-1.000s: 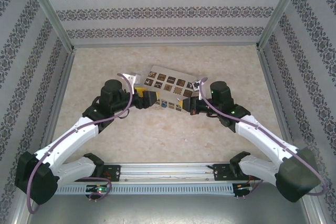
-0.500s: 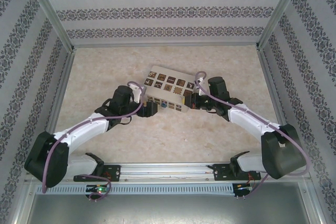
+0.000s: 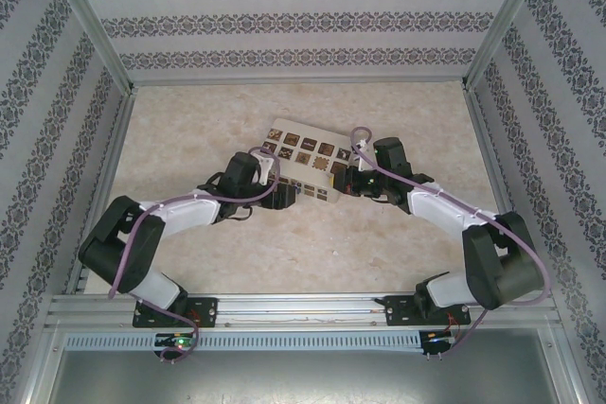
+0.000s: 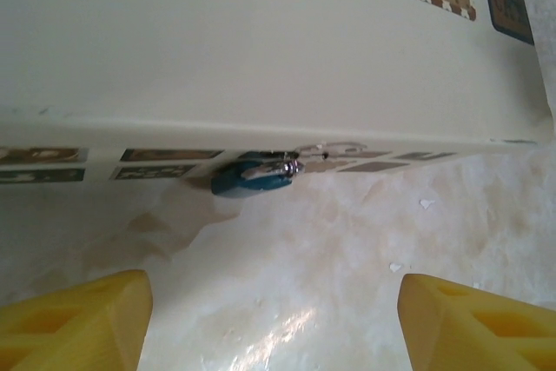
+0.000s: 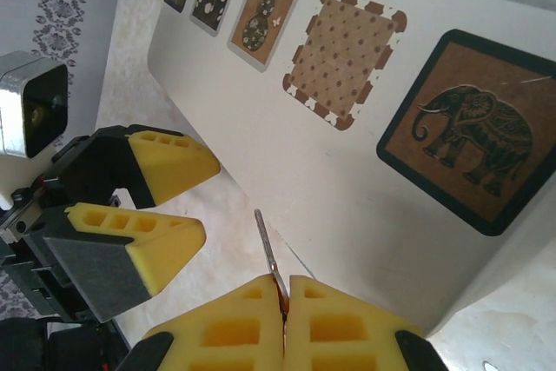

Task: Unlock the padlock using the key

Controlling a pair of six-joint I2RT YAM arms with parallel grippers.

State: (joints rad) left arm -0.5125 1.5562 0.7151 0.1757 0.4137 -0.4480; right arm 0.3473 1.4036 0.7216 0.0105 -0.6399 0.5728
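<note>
The small blue-bodied padlock [image 4: 256, 173] is resting against the near side of the white box with brown tiles [image 4: 261, 58]. The left gripper [image 4: 274, 301] is gaping wide and empty. It should be closing squarely on the lock body. The right gripper [image 5: 283, 297] is pinching the thin metal key [image 5: 268, 254] — blade needing alignment with the keyhole.

Padlock [image 4: 252, 182] shackle blurs into white box [image 4: 261, 58] edge; key [image 5: 268, 255] head buried between right gripper [image 5: 283, 291] pads, thin blade sticking out.
</note>
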